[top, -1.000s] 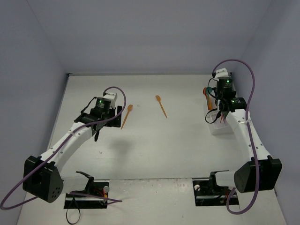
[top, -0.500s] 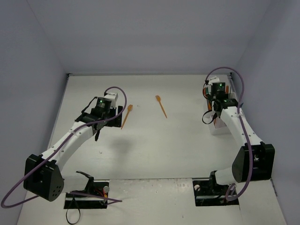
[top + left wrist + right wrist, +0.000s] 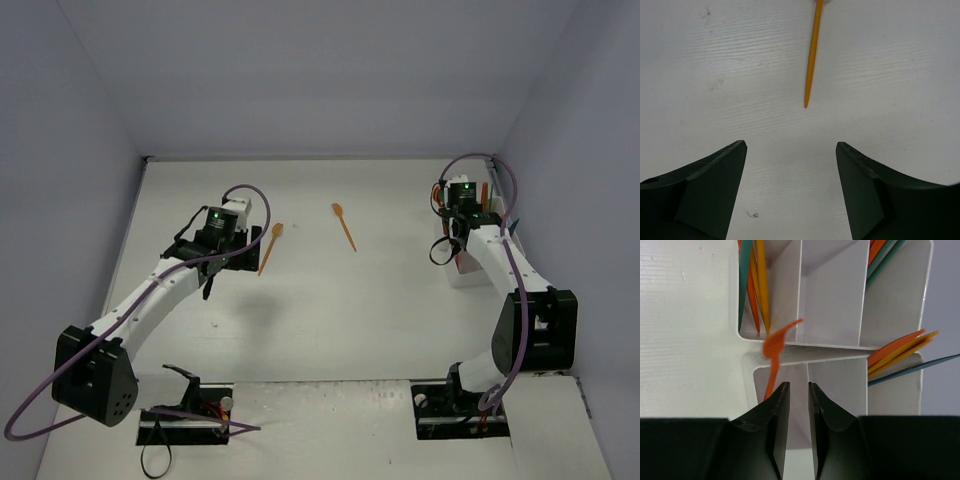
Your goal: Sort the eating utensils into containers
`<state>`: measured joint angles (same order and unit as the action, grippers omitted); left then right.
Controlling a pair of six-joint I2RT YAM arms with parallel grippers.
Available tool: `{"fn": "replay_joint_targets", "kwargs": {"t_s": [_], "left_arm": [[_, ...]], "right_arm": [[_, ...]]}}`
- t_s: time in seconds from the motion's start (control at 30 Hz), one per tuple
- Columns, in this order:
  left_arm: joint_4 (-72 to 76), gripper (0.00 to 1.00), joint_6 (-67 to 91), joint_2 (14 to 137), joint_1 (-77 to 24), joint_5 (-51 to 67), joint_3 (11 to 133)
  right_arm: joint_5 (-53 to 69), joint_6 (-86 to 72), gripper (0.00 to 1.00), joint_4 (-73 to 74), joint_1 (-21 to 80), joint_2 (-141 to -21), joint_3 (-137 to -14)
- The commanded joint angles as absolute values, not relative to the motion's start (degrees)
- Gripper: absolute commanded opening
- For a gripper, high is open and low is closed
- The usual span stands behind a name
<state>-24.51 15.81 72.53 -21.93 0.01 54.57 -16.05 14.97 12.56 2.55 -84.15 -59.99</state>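
Note:
In the right wrist view my right gripper (image 3: 799,390) hangs over the white containers (image 3: 832,351), jaws a narrow gap apart with nothing between them. A blurred orange spoon (image 3: 774,347) leans just outside the left finger, over the near left compartment's rim. Other compartments hold orange and teal utensils (image 3: 754,285). My left gripper (image 3: 791,165) stands open low over the table, the pointed handle of an orange utensil (image 3: 811,60) just ahead of it. The top view shows that utensil (image 3: 270,247) and a second orange spoon (image 3: 344,226) lying loose on the table.
The containers (image 3: 464,276) stand at the right edge of the table, close to the right wall. The right arm (image 3: 500,270) reaches over them. Both arm bases sit at the near edge.
My right gripper has shifted a little left over the containers and its jaws have parted slightly, letting go of the orange spoon. The left arm has not moved.

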Motion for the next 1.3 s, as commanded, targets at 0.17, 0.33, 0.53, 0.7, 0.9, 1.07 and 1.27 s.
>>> {"fn": "replay_joint_targets", "kwargs": {"t_s": [0.17,0.33,0.53,0.7,0.9,1.07,1.27], "left_arm": [[-22.94,0.69,15.25,72.51,-21.45,0.0,56.65],[-22.82,0.69,14.77,75.11,-21.45,2.22,57.16],[-24.06,0.69,14.19,84.19,-21.45,3.32,61.66],[-24.65,0.68,12.81,92.63,-21.45,2.53,68.09],[-26.04,0.56,11.95,103.42,-21.45,0.58,76.98],[-26.85,0.48,12.32,110.13,-21.53,0.61,81.73],[-27.82,0.39,12.48,115.57,-21.53,0.61,85.78]], "right_arm": [[-16.83,12.61,0.22,10.42,1.93,-83.33,-60.86],[-14.38,11.16,0.44,11.03,1.93,-77.34,-64.52],[-9.63,7.85,0.6,11.55,2.02,-69.13,-66.66],[-3.79,3.1,0.64,11.68,2.1,-61.97,-64.06],[2.16,-1.99,0.66,11.91,2.11,-54.23,-59.92],[4.3,-3.16,0.68,12.65,2.11,-49.99,-57.6],[6.98,-2.59,0.7,13.23,2.11,-47.99,-56.12]]}}
